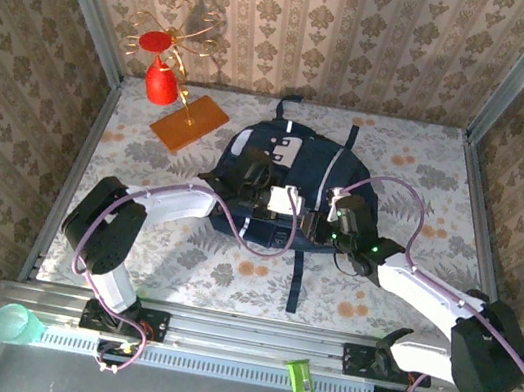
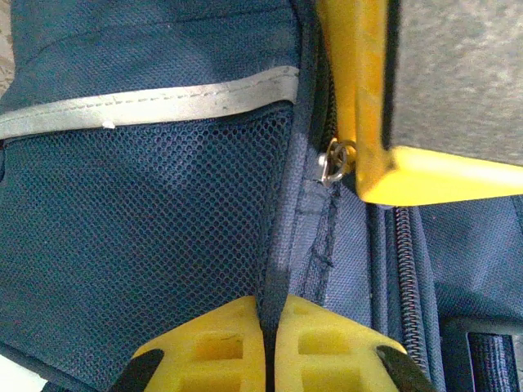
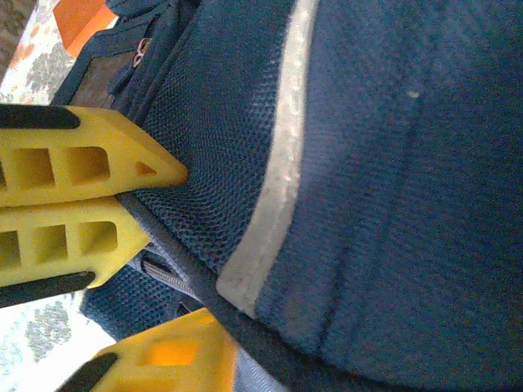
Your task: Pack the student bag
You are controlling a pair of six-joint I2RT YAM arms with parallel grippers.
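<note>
Yellow jaws, navy mesh student bag (image 2: 147, 245), grey trim (image 2: 163, 98)

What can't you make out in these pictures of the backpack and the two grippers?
- Top view: the student bag's opening and contents, covered by the left gripper and right gripper.
- Left wrist view: what the pull ring attaches to, hidden by a yellow finger.
- Right wrist view: whether the right gripper is open or shut; fingers are cut off by the frame edge.
- Top view: the green object by the near rail, too small to identify.
</note>
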